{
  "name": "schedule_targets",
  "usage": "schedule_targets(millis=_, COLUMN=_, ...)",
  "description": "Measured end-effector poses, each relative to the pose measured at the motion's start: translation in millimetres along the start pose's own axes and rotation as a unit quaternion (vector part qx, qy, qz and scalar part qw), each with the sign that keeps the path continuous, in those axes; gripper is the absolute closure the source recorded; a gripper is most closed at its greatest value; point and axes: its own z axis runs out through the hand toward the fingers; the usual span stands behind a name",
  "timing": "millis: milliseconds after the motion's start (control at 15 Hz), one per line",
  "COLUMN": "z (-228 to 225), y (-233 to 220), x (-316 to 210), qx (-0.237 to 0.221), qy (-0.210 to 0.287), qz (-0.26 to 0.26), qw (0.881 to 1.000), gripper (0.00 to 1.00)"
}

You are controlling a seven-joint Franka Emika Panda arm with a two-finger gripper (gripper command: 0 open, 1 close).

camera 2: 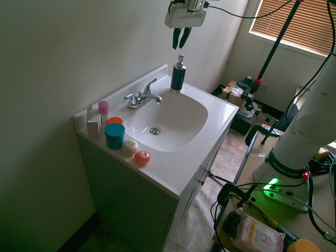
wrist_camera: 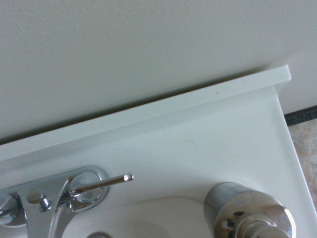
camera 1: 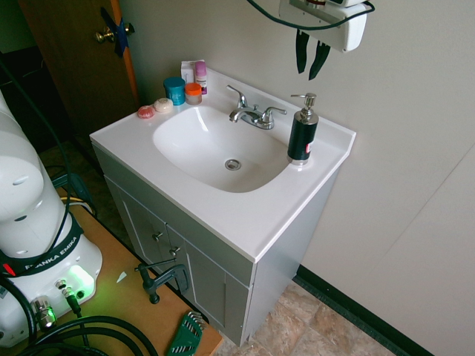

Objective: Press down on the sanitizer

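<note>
White gripper [camera 1: 309, 61] high above the sink counter, pointing straight down, dark fingers [camera 2: 181, 38] partly spread with a narrow gap between the tips, pinching nothing. Hanging clear in the air, directly above the sanitizer [camera 1: 303, 130], well apart from its pump head.

Sanitizer: black cylindrical pump bottle with silver pump head, spout and base ring, small red and white label near the bottom. Standing upright on the back corner of the white vanity top [camera 1: 245, 215], close to the wall, beside the basin [camera 1: 215, 144]. In the wrist view, only the silver pump top [wrist_camera: 250, 213] from above, near the counter's raised back ledge.

Chrome faucet [camera 1: 252, 113] with two lever handles at the back of the basin, between the sanitizer and the far corner. Round drain [camera 1: 233, 164] at the basin bottom.

At the opposite back corner, a cluster of small things: teal jar [camera 1: 175, 90], orange-lidded jar [camera 1: 193, 93], pink-capped bottle [camera 1: 200, 76] against a white box, then a cream round soap [camera 1: 163, 104] and a pink one [camera 1: 146, 112] near the counter edge.

Grey cabinet doors [camera 1: 185, 256] beneath the counter. Brown door with brass knob [camera 1: 104, 35] beyond the vanity.
</note>
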Motion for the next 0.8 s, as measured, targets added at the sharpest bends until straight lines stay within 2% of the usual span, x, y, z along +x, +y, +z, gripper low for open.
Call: schedule_targets(millis=800, z=33, y=24, x=6, qx=-0.024, qy=-0.019, qz=0.007, qw=0.999, gripper=1.0)
